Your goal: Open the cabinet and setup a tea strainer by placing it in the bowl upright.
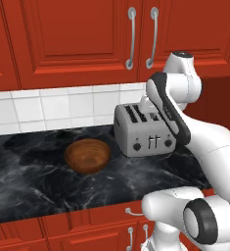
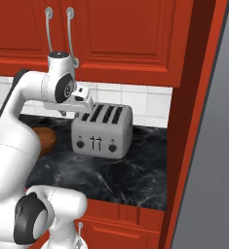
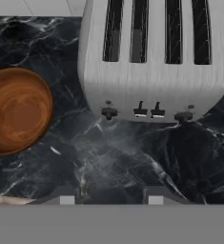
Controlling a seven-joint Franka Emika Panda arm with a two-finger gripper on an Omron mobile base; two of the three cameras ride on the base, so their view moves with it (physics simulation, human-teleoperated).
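Observation:
The cabinet hangs above the counter with both doors shut, its two long silver handles side by side; it also appears in the right base view. The tea strainer is out of view. The brown wooden bowl sits empty on the counter, left of the toaster. My gripper hovers over the toaster's front and points down at the counter. Its fingers stand apart with nothing between them.
A silver four-slot toaster stands right of the bowl on the black marble counter. White tiles back the counter. A tall red side panel closes the right end. Low red cabinets run below.

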